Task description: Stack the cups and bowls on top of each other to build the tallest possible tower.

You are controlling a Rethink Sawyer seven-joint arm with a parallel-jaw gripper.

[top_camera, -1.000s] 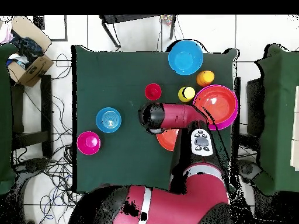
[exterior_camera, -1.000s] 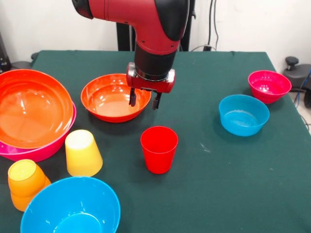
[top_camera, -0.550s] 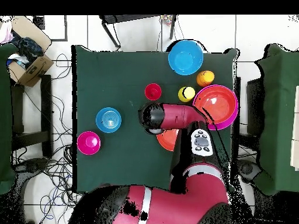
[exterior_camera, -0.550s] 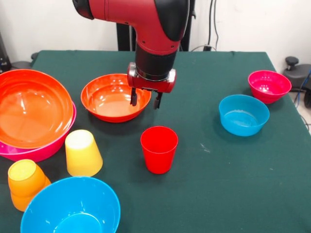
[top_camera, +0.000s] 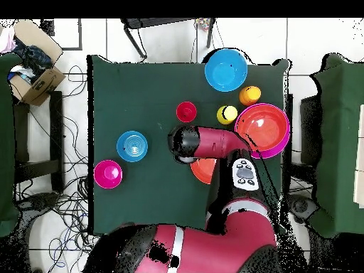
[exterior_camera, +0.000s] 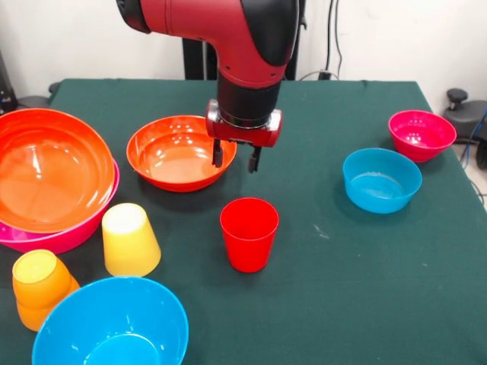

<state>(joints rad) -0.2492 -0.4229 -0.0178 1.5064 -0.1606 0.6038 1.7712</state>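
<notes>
Lower left of the front view: the large blue bowl (exterior_camera: pixel 111 322) sits upright at the near edge of the green worktop (exterior_camera: pixel 365 281). Just left of it is the orange cup (exterior_camera: pixel 39 287), inverted. Behind these stands the yellow cup (exterior_camera: pixel 129 239), also inverted. At frame centre the red cup (exterior_camera: pixel 249 233) stands upright, mouth up, apart from all other items.

Left edge: a wide orange-red bowl (exterior_camera: pixel 47 168) is nested inside the pink bowl (exterior_camera: pixel 68 234), whose rim shows below it. No taller tower is present.

Centre, further back: the second orange-red bowl (exterior_camera: pixel 173 153) rests on the worktop. The end effector (exterior_camera: pixel 236 159) hangs above this bowl's right rim, behind the red cup, fingers apart and empty.

Right side: the small blue bowl (exterior_camera: pixel 380 179), then the magenta bowl (exterior_camera: pixel 421 134) behind it.
</notes>
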